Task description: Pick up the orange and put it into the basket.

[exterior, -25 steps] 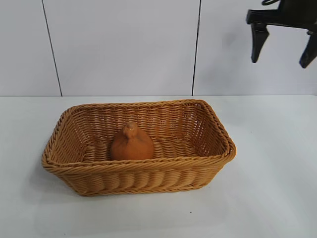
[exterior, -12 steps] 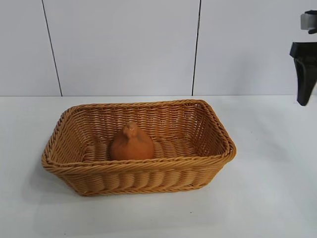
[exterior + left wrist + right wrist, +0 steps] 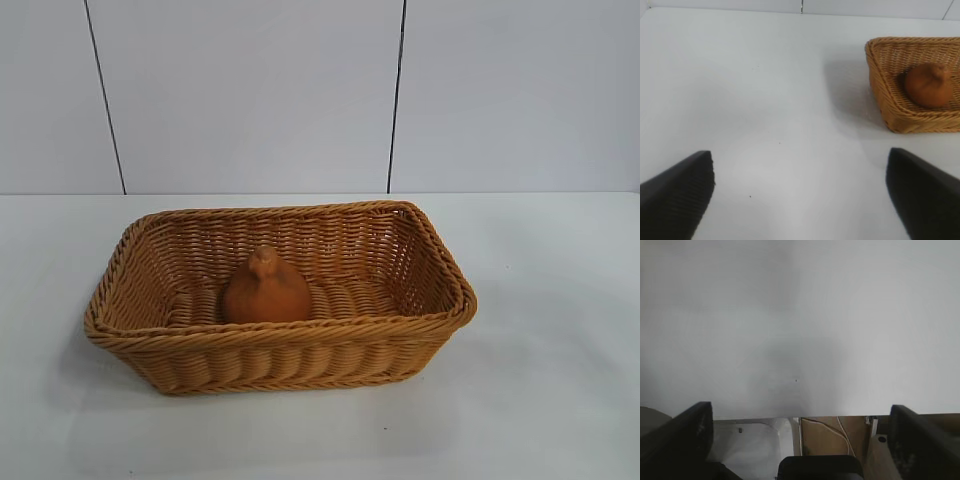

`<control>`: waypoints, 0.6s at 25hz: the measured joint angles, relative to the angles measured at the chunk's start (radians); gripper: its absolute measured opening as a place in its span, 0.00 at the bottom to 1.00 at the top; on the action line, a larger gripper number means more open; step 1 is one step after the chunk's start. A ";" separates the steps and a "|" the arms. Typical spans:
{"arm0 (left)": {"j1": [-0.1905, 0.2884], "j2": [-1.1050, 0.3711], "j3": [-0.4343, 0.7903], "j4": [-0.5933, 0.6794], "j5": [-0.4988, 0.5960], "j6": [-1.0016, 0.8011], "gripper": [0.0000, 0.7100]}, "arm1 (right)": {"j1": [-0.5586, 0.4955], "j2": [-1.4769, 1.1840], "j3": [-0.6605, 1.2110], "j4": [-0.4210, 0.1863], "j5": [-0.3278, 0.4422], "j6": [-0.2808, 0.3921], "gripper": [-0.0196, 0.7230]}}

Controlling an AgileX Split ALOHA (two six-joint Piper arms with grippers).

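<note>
The dull-orange orange (image 3: 266,290) with its knobby top sits inside the tan wicker basket (image 3: 300,336) in the middle of the white table. The left wrist view also shows the orange (image 3: 928,84) resting in the basket (image 3: 885,95), well off from my left gripper (image 3: 800,195), which hangs open over bare table with nothing between its fingers. My right gripper (image 3: 800,440) is open and empty too, hanging over the table's edge. Neither arm appears in the exterior view.
White table (image 3: 560,400) surrounds the basket on all sides, with a panelled white wall (image 3: 250,100) behind. Past the table edge in the right wrist view lie a brown board with a white cable (image 3: 827,430) and a black part (image 3: 820,467).
The right arm, seen at the upper right a second ago, has swung out to the right and left the exterior view. Basket and orange have not moved.
</note>
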 joint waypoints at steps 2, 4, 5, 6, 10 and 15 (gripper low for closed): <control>0.000 0.000 0.000 0.000 0.000 0.000 0.94 | 0.000 -0.098 0.075 0.000 -0.032 0.000 0.90; 0.000 0.000 0.000 0.000 0.000 0.000 0.94 | 0.000 -0.191 0.140 0.006 -0.055 -0.009 0.90; 0.000 0.000 0.000 0.000 0.000 0.000 0.94 | 0.000 -0.243 0.174 0.006 -0.065 -0.016 0.90; 0.000 0.000 0.000 0.000 0.000 0.000 0.94 | 0.000 -0.295 0.206 0.006 -0.075 -0.024 0.90; 0.000 0.000 0.000 0.000 0.000 0.000 0.94 | 0.000 -0.481 0.235 0.006 -0.099 -0.028 0.90; 0.000 0.000 0.000 0.001 0.000 0.000 0.94 | 0.000 -0.668 0.235 0.000 -0.108 -0.028 0.90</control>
